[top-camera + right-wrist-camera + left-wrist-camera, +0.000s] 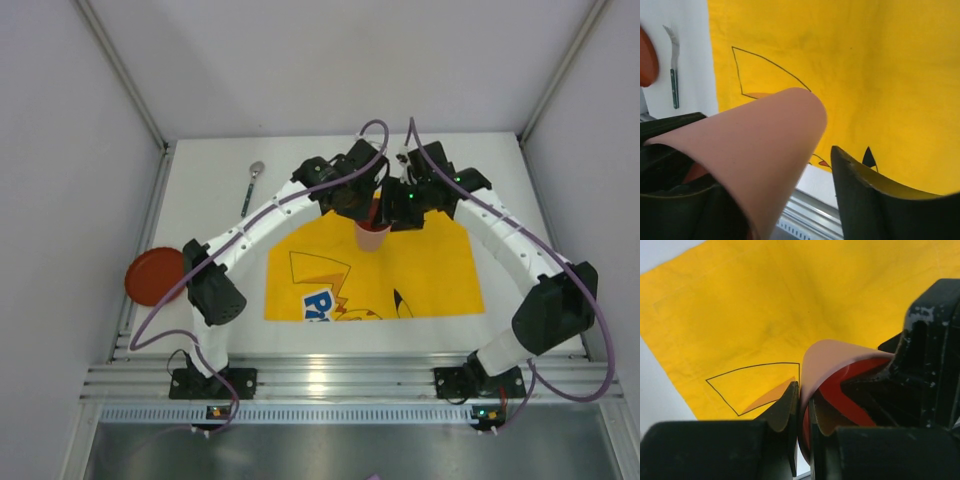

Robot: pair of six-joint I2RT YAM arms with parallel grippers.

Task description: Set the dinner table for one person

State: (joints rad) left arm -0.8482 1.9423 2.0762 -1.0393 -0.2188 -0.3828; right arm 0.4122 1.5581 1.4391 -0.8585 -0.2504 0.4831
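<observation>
1. Pinching the wall of the pink cup [832, 357], your left gripper [802, 399] is nearly closed: one finger lies against the outside and the other is inside, against the red lining.
2. Your right gripper [757, 150] comes at the same cup from the opposite side, with its jaws well apart and only the cup's wall between them.
3. On that right gripper, the finger to the right [865, 195] stands clear of the cup, with a gap showing. The other finger is inside the cup's mouth, partly hidden by its wall, so you cannot tell whether it touches.
4. Beneath both grippers lies the yellow cloth with a cartoon print [430, 270]. The cup hangs well above it.
5. The dinner table [210, 205] stretches under and around both grippers. Its ribbed aluminium rail [340, 380] runs behind them, by the arm bases.
6. Well off to the left of your left gripper, a fork with a green handle [674, 75] lies on the bare white top.
7. Further left than the fork and nearer the bases, a red plate [155, 275] sits at the table's left edge.
</observation>
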